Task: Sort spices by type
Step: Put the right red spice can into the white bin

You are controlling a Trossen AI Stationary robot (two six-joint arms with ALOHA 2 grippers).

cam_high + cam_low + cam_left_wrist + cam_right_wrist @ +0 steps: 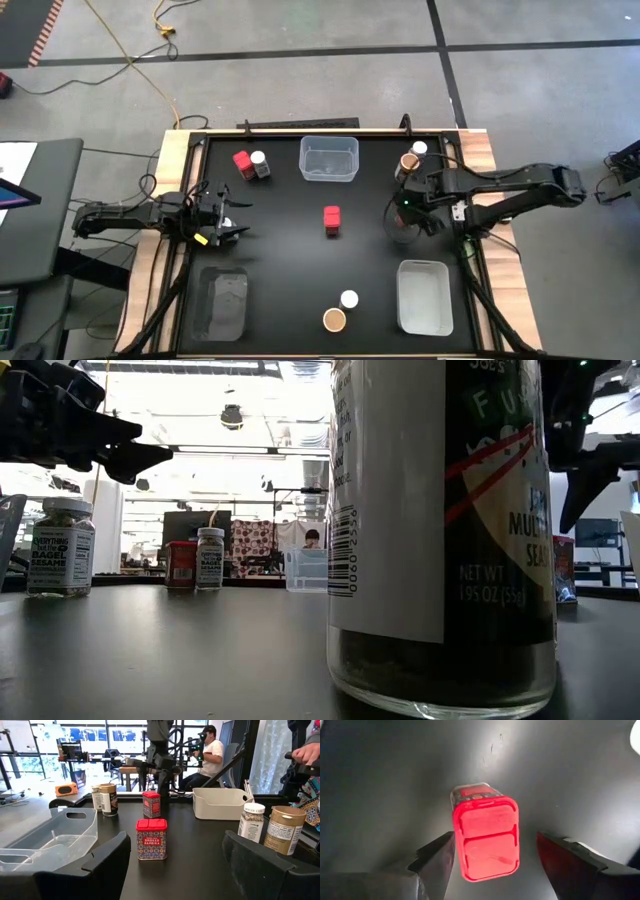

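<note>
R gripper (492,865) hangs w/ fingers spread wide, straddling a red spice box (485,837) seen from above; neither finger touches it, gaps both sides. In high view that box is hidden under the arm, right of the centre red box (332,221). L gripper (225,218) waits left of that centre box, fingers apart, holding nothing.

Spices (332,221) upright, scattered across table (290,255)
</note>
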